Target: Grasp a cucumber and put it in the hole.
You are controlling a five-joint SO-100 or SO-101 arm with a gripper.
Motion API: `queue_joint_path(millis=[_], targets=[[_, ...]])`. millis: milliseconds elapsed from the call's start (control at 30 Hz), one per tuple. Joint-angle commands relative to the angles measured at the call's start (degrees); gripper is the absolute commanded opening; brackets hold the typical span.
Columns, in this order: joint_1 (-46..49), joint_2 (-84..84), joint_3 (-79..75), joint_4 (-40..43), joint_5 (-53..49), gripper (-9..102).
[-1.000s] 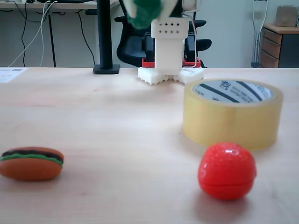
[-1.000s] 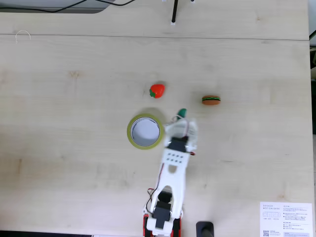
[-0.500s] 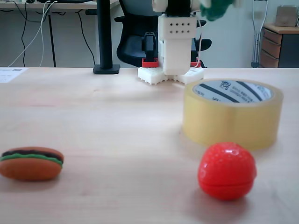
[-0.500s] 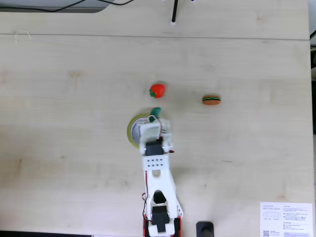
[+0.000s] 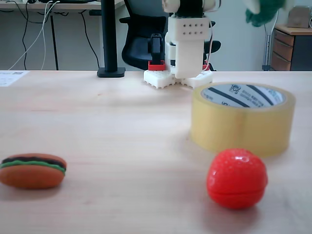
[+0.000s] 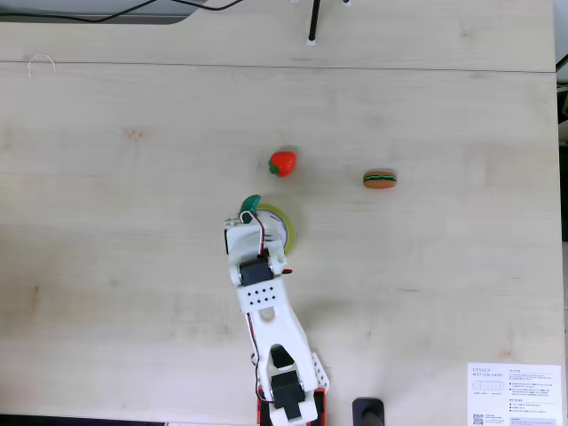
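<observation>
Since the earlier frames the arm has swung leftward in the overhead view, carrying the cucumber (image 6: 250, 203) to above the tape roll's upper-left rim. The fingers (image 6: 249, 209) stay clamped on it, high above the counter (image 6: 133, 266). Best swing back over the hole (image 5: 242, 95), then lower before releasing.

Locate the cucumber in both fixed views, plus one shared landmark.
Low side-on fixed view: cucumber at the top right edge, blurred, high above the tape roll.
Top-down fixed view: cucumber near centre, at the tape roll's upper-left rim.
Shared landmark: the red strawberry toy.
</observation>
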Motion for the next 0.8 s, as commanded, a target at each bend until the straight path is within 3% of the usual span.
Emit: queue_joint_path(millis=[0,200,367,767], targets=[[-0.2,2.4,-0.6,-2.1,0.4,4],[1.1,1.0,-0.4,-2.9,0.5,10],[6.6,3.3,3.6,-8.8,4.0,37],[9.5,8.3,6.2,-8.8,4.0,42]])
